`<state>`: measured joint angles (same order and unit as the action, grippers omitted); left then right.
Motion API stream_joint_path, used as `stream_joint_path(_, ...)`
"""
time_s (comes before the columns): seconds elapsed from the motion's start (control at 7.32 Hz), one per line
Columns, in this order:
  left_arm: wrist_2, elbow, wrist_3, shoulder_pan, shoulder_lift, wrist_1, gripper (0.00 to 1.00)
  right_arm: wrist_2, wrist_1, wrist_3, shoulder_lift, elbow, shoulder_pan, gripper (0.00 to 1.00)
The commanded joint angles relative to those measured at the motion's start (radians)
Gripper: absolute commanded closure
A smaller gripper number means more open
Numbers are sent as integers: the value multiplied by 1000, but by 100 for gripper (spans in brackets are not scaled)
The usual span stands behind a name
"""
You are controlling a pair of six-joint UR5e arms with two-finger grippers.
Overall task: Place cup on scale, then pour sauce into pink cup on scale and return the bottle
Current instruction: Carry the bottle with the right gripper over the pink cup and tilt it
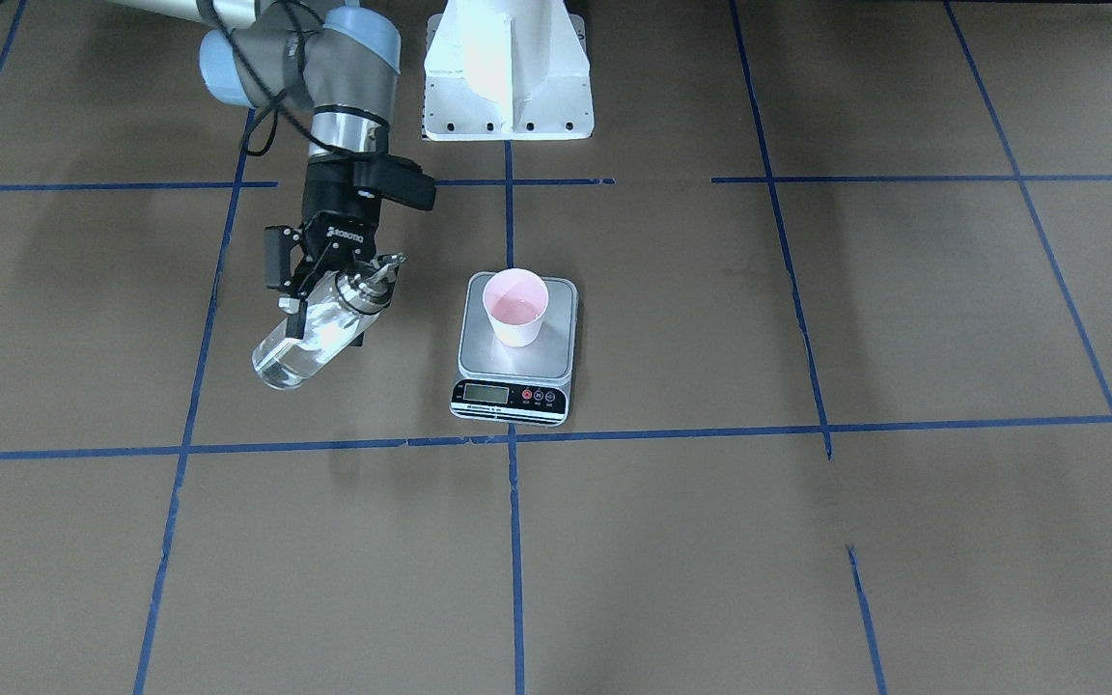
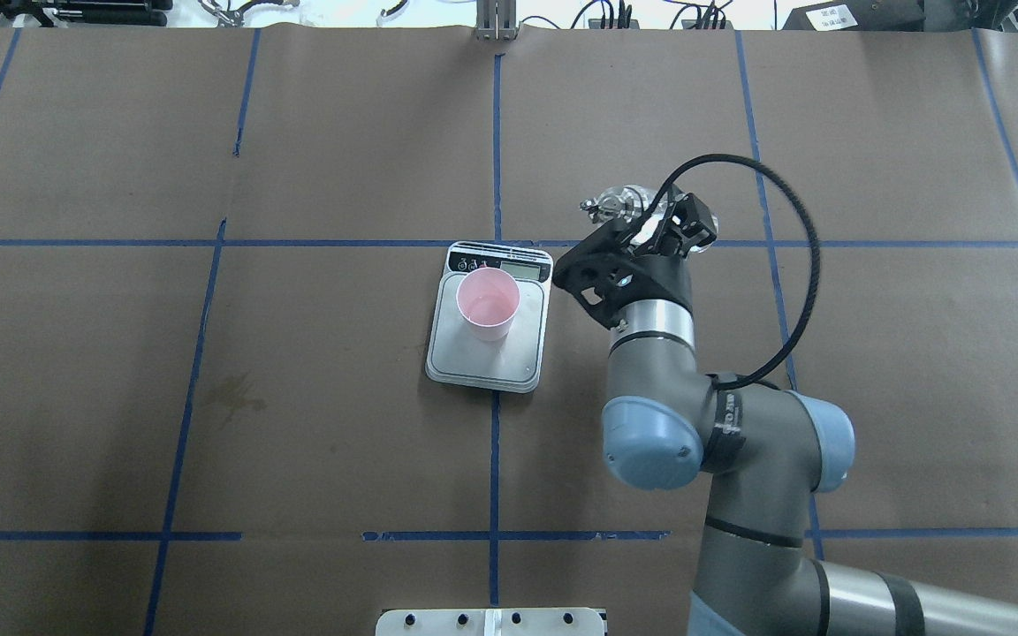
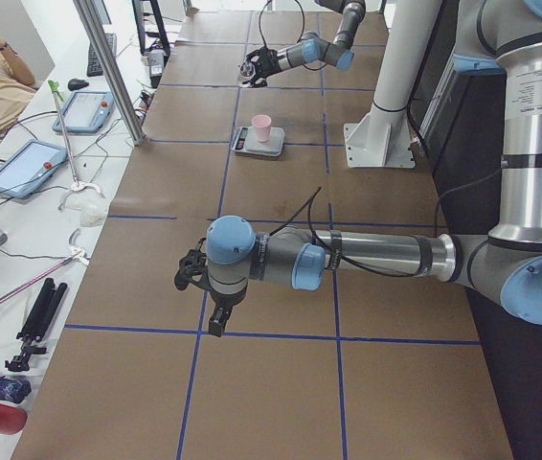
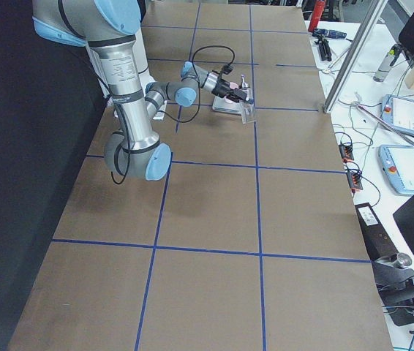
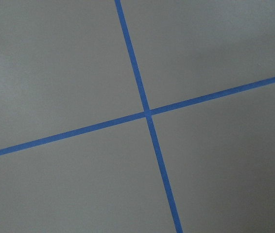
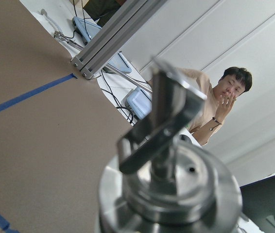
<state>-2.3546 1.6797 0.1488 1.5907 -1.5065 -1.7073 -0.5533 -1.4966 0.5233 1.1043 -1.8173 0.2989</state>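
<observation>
Where it stands upright on the steel platform of the scale, the cup sits well inside the platform's edges, pink inside and whitish outside. The scale lies flat on the brown tabletop, over a line of blue tape, with its display strip facing away from the robot. In the overhead view the cup is to the left of the right arm, apart from it.

Just beside the scale, on the robot's right, is the bottle. The right hand is clenched around its upper body, the fingers pressed on either side of the glass. The bottle is tilted, with its silver cap up and pointing towards the scale, and its base lower and further from it. Clear sauce shows through the glass near the base. The base does not touch the tabletop. The cap is not over the cup. The right wrist view looks along the bottle, and the cap fills the lower part of it, with a person beyond the tabletop's edge.

The left hand is well apart from the scale, high over a tape crossing. It shows only in the side view, and it is open.
</observation>
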Motion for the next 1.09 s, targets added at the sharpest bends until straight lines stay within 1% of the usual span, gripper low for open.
stream_joint_path(0.0,0,0,0,0,0,2,0,152,-151,-5,-41,45,-78,100)
stream_joint_path(0.14,0,0,0,0,0,2,0,205,-151,-6,-66,124,-89,100)
stream_joint_path(0.27,0,0,0,0,2,3,0,210,-152,-8,-99,194,-89,100)
stream_joint_path(0.41,0,0,0,0,2,2,0,216,-155,-37,-106,211,-87,100)
stream_joint_path(0.55,0,0,0,0,3,3,0,242,-195,-83,-107,213,-87,100)
stream_joint_path(0.68,0,0,0,0,3,5,0,243,-233,-88,-106,213,-81,100)
stream_joint_path(0.96,0,0,0,0,3,5,0,282,-307,-88,-106,213,-70,100)
